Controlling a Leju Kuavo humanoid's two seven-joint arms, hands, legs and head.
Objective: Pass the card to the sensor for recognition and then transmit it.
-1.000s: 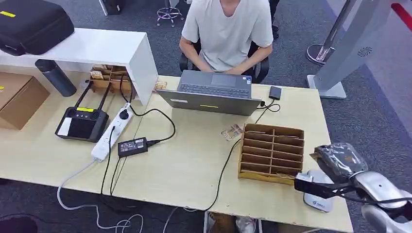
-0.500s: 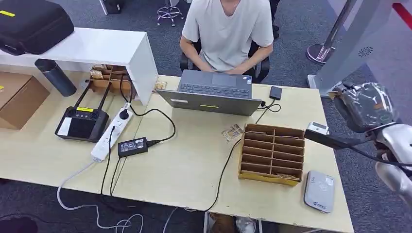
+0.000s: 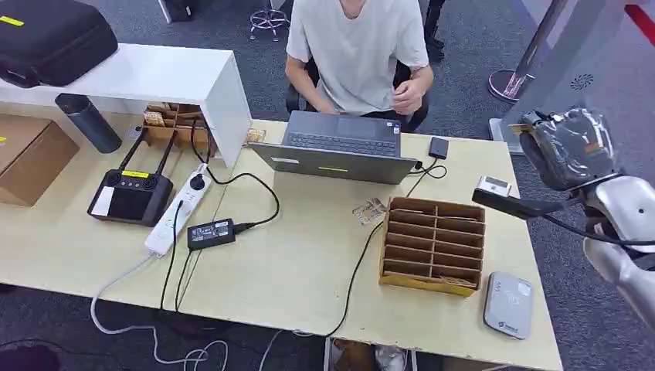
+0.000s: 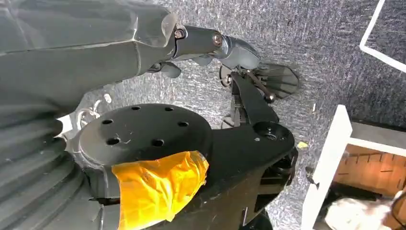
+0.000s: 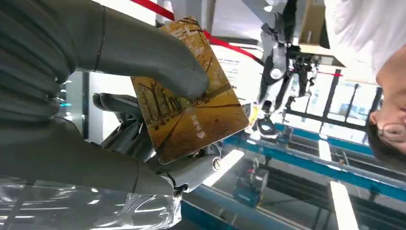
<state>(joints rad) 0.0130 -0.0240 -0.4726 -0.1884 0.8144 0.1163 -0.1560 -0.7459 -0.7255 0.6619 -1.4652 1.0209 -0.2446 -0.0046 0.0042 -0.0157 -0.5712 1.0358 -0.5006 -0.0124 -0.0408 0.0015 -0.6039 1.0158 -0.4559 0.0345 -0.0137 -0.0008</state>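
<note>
My right hand (image 3: 569,147) is raised above the table's far right corner, wrapped in clear plastic. It pinches a yellow card with an autumn tree picture (image 5: 191,105) between thumb and fingers; a sliver of the card's edge (image 3: 520,127) shows in the head view. The grey card reader (image 3: 507,304) lies flat on the table's near right corner, well below and behind the hand. A person in a white shirt (image 3: 359,54) sits across the table with one hand (image 3: 407,96) lifted off the laptop. My left hand (image 4: 206,40) hangs over the carpet, fingers stretched out and holding nothing.
A cardboard slotted card box (image 3: 432,243) stands beside the reader. A laptop (image 3: 340,147), a small black device (image 3: 493,185), a loose card (image 3: 369,210), a power strip (image 3: 174,212), a remote controller (image 3: 130,193) and cables crowd the table (image 3: 293,270).
My right hand rose with the card from just over the reader to the table's far right side, then a little farther towards the person. The person lifted one hand from the laptop.
</note>
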